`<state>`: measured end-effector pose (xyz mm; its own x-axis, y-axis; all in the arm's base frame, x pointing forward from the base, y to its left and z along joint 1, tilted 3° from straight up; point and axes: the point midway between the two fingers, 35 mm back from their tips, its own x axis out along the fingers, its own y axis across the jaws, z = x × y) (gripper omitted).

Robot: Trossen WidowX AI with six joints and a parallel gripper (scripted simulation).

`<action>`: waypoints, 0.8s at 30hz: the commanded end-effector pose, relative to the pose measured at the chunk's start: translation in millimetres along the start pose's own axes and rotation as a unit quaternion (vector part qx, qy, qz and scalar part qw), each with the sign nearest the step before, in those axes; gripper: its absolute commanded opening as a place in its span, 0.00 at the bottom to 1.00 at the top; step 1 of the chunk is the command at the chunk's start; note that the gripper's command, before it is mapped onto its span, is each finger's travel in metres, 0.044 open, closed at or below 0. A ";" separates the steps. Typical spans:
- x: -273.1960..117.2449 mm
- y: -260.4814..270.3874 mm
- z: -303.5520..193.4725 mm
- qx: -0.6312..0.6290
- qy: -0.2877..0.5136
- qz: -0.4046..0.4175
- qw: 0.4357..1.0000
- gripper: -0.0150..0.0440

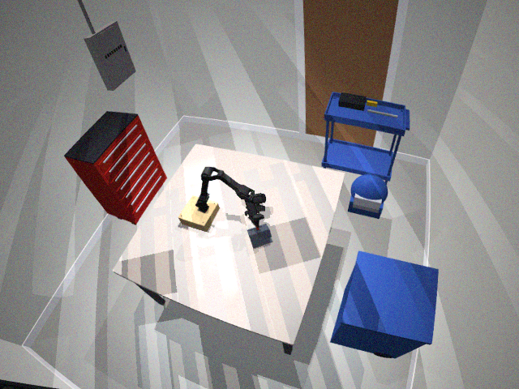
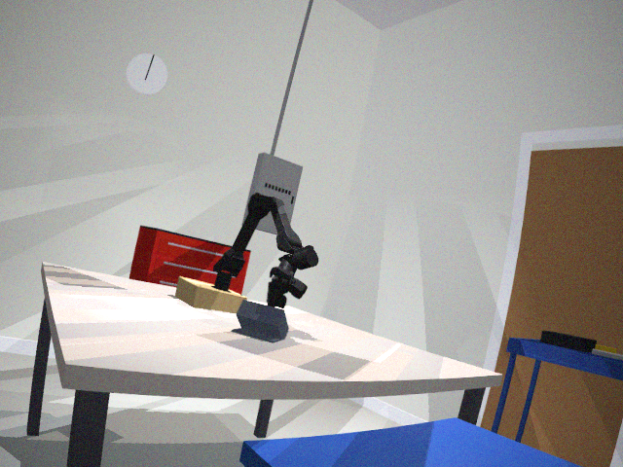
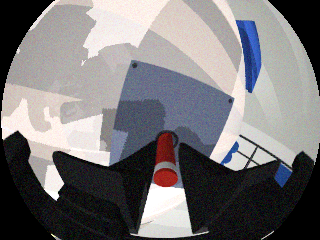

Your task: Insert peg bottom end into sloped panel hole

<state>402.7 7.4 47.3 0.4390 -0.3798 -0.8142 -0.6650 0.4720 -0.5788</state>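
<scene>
The sloped blue-grey panel (image 1: 260, 238) (image 2: 262, 321) (image 3: 200, 107) stands on the table in front of the arm. The peg (image 1: 258, 228) (image 3: 164, 152) is round and red with a grey band near its near end. In the wrist view its far end sits in the dark-rimmed hole in the panel's face; how deep is hard to tell. My gripper (image 1: 256, 224) (image 2: 275, 305) (image 3: 168, 146) is slightly open around the peg, with a narrow gap showing beside the peg at the right finger. The peg is hidden in the exterior view.
The arm stands on a wooden base block (image 1: 199, 213) (image 2: 208, 296) on the table (image 1: 234, 301) (image 2: 165, 364). Beyond the table are a red drawer cabinet (image 1: 121, 167), a blue cart (image 1: 364, 115), a blue chair (image 1: 368, 188) and a large blue box (image 1: 389, 297).
</scene>
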 end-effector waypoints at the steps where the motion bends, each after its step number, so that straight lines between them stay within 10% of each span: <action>1: 0.0 -0.1 0.0 0.000 0.000 0.000 1.000 0.57; 11: -5.4 -0.4 0.8 0.000 0.000 0.001 1.000 1.00; 24: -35.4 -1.5 4.1 -0.003 -0.001 0.004 1.000 1.00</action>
<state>392.6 20.5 69.9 0.4341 -0.3716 -0.8206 -0.6751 0.4689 -0.5695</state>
